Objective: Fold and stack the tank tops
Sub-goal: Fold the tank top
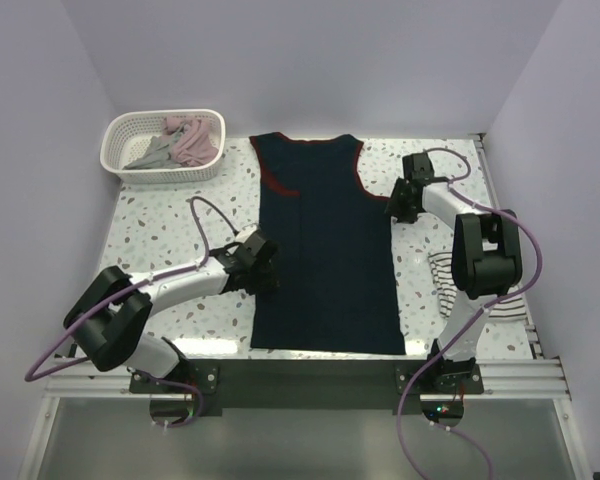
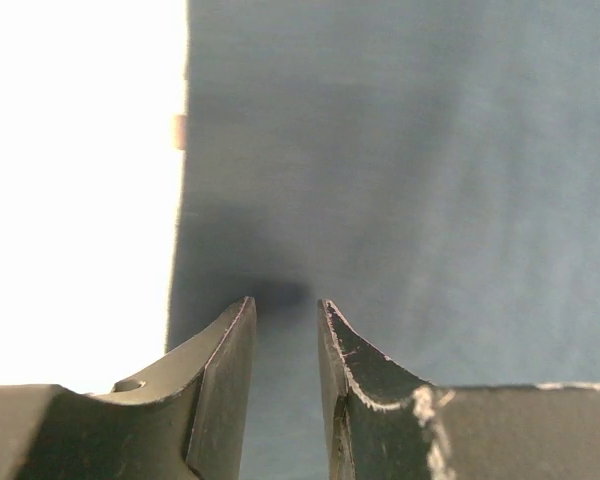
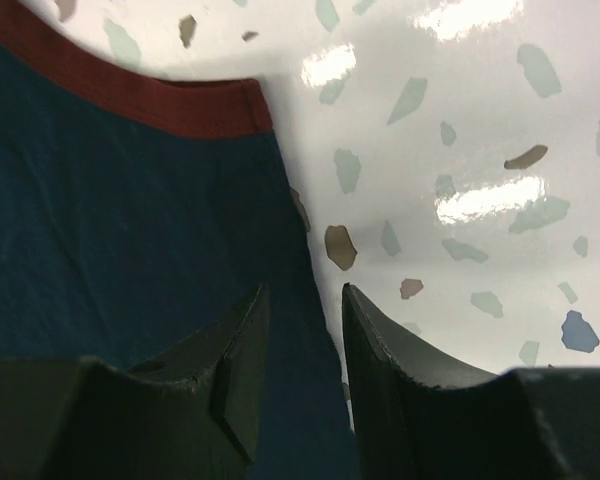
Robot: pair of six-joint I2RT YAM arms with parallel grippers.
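Folding has been started on the navy tank top, which lies in the middle of the table, dark blue with red trim. The left gripper and right gripper are set at its side edges, each held a little open, nothing pinched. A striped top is laid aside at the right; others are left in the basket.

Tank top centre; basket far-L corner

White basket on speckled table
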